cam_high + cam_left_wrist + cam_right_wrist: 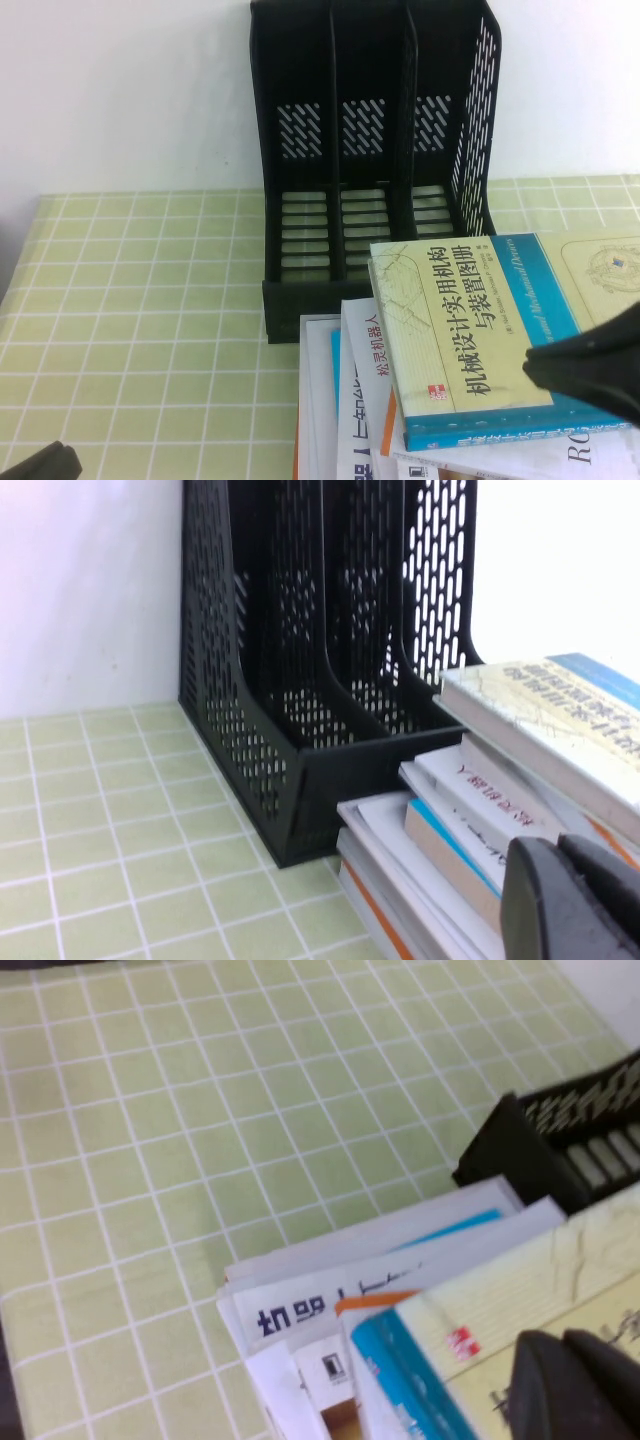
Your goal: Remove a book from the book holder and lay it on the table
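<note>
A tall black plastic three-slot book holder (375, 150) with perforated side walls stands at the far middle of the worktop (140, 300), a flat surface under light green cloth with a white grid. All three of its slots are bare, the green cloth showing through the slotted floor.

Just in front of the holder, to the near right, sits a loose stack of books and papers (345, 400). On top of that stack lies the thick book with a pale yellow cover, bright blue spine and large black Chinese title (470, 335), flat and face up, its far corner close to the holder's front lip. Under it a white book with red Chinese lettering (368, 365) pokes out to the left.

The right hand (590, 370) is a dark shape at the near right, over the near right edge of the yellow book; whether its fingers are apart or together I cannot tell. The left hand (40, 465) is held high at the near left corner, well apart from the books, and its fingers cannot be made out either.
</note>
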